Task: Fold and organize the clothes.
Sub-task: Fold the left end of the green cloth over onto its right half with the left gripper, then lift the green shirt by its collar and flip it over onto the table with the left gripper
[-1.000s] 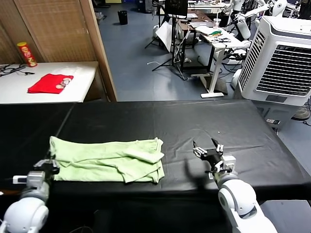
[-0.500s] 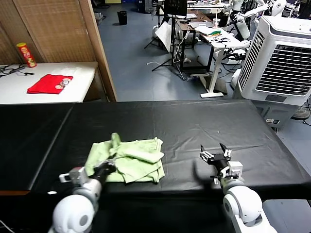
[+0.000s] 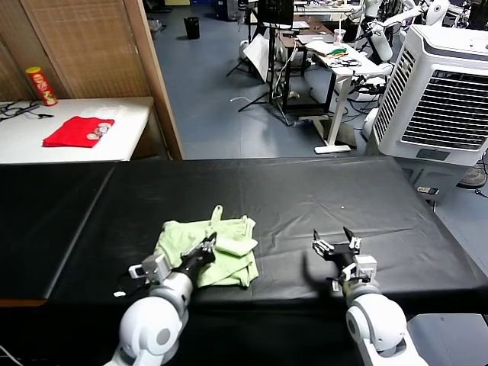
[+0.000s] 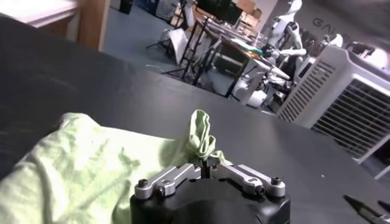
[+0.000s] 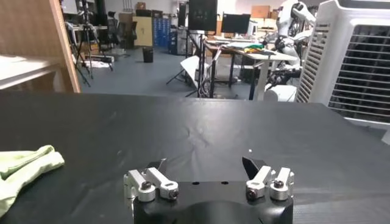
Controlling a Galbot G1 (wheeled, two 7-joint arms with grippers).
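The black table (image 3: 305,191) stretches wide in front of me, and beyond its far right corner stands a big white air cooler (image 3: 438,84). Off to my far left is a white side table (image 3: 30,141) carrying a small red folded garment (image 3: 76,131) and a red and yellow can (image 3: 42,85).

On the black table, a little left of centre and close to my near edge, lies the pale green T-shirt (image 3: 229,255), bunched into a rough folded heap. My left claw (image 3: 204,248) is over the shirt's middle with its fingers pinched together on a fold of the green cloth. From my left wrist camera I see the T-shirt (image 4: 73,170) spreading out under the claw (image 4: 207,165), and a twisted peak of fabric rises straight up from between the closed tips, so the cloth is lifted there. In the head view a thin strip of the shirt likewise stands up just beyond that claw.

My right claw (image 3: 336,245) sits to the right of the shirt, apart from it, low over bare black table. Its two fingers are spread wide and hold nothing. My right wrist camera shows the same claw (image 5: 204,165) gaping over empty tabletop, with only an edge of the T-shirt (image 5: 24,164) off to one side.
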